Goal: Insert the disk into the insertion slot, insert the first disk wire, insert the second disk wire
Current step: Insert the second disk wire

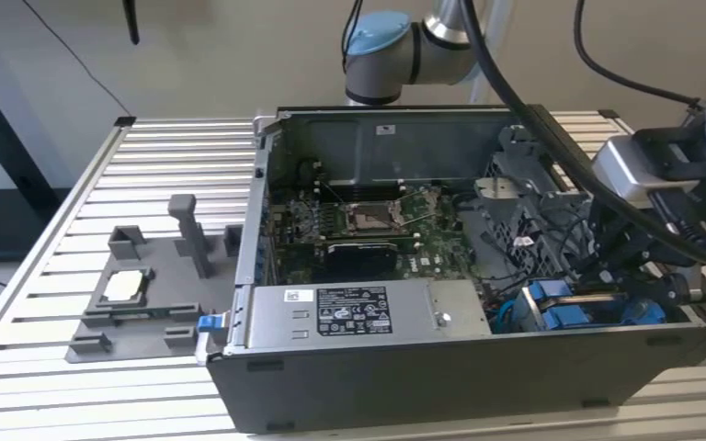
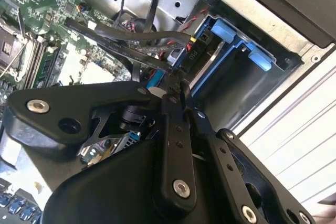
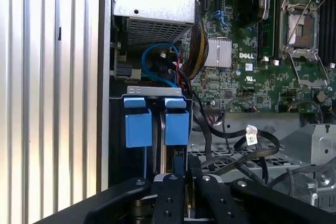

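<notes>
The hand [image 3: 181,174], fingers nearly shut, seemingly pinching a black wire plug, sits at the blue-framed disk [image 3: 157,124] seated in its slot.

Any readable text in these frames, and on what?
White-and-black label on the long silver box: print too small to read.
White tag on a black cable: too small.
White print on the motherboard: "DELL".
</notes>
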Motion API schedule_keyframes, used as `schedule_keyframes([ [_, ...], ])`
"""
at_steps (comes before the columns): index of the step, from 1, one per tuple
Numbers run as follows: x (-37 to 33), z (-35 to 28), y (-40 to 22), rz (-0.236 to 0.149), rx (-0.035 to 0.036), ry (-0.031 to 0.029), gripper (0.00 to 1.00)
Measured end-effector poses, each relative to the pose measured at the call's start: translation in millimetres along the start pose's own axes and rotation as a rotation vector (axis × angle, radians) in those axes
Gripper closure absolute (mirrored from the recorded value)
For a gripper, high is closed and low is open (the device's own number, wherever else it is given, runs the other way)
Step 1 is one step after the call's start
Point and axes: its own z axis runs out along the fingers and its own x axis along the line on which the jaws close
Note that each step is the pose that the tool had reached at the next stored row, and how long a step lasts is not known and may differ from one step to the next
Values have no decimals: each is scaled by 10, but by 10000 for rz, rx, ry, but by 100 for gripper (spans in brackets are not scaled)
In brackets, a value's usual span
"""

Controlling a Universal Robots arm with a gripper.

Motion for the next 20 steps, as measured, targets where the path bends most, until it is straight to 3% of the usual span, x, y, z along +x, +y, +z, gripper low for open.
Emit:
schedule_keyframes([
  [20,6,44,-3,-1,0,-1,85],
])
